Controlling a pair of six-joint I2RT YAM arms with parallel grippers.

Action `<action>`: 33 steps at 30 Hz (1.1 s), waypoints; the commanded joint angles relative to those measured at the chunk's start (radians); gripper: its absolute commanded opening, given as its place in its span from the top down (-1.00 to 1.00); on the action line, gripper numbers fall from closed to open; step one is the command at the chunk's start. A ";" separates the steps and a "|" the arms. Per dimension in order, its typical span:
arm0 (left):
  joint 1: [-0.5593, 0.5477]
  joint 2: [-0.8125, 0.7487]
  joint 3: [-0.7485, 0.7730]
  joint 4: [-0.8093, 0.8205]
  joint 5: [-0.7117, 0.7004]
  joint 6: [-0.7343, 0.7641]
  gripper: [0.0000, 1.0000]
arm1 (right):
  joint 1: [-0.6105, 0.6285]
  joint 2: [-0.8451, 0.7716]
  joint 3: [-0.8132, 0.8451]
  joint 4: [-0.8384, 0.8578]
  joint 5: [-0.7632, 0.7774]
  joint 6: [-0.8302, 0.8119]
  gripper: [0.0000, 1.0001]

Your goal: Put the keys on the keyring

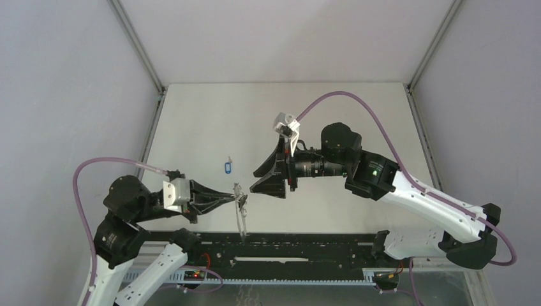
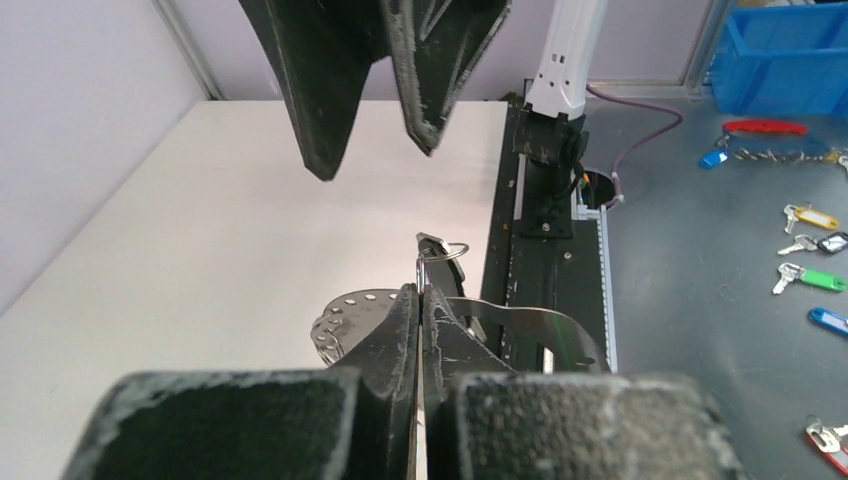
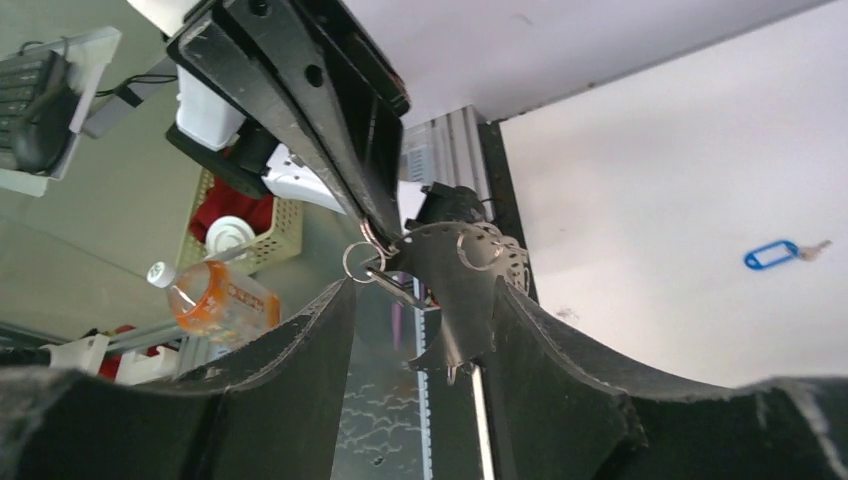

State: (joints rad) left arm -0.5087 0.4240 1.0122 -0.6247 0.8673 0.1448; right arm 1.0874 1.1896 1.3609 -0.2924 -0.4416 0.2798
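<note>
**Keyring clamped in left gripper, blue key loose on table**

The keyring (image 1: 242, 213) is held off the table (image 1: 210, 121) by the left gripper (image 1: 237, 199), whose jaws are closed on its upper edge. In the top view it is seen as a thin grey loop, edge-on. Its long axis runs from the fingertips toward the black rail (image 1: 287, 245) at the near edge.

From the left wrist the jaws are seen pressed together on a thin metal strip. A curved edge pierced by a row of small holes shows to their left, and a small ring (image 2: 447, 250) stands above the tips. From the right wrist the same piece is seen broadside as a dark, flat shape.

The right gripper (image 1: 253, 182) is open and nothing is held in it. It is seen just beside the keyring, apart from it.

The blue key (image 1: 228, 167) lies flat on the table, well apart from both grippers. Its long axis runs near to far. The silver blade at its far end is made out in the right wrist view and the top view. The black key cannot be identified.

A blue bin (image 2: 790, 50) shows only in the left wrist view.
</note>
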 commanded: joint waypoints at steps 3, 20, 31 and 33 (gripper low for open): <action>-0.005 0.023 -0.024 0.193 -0.009 -0.121 0.99 | 0.009 -0.002 -0.009 0.155 -0.082 0.128 -0.23; -0.005 0.016 -0.021 0.217 -0.011 -0.138 1.00 | -0.012 0.067 -0.053 0.279 -0.237 0.314 0.16; -0.005 0.004 -0.026 0.202 -0.031 -0.126 1.00 | -0.040 0.043 -0.114 0.325 -0.268 0.378 1.00; -0.005 0.002 -0.026 0.210 -0.030 -0.135 0.99 | -0.039 0.043 -0.118 0.312 -0.267 0.372 1.00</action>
State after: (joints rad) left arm -0.5087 0.4370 1.0023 -0.4583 0.8555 0.0250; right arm 1.0531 1.2610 1.2491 0.0051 -0.6907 0.6384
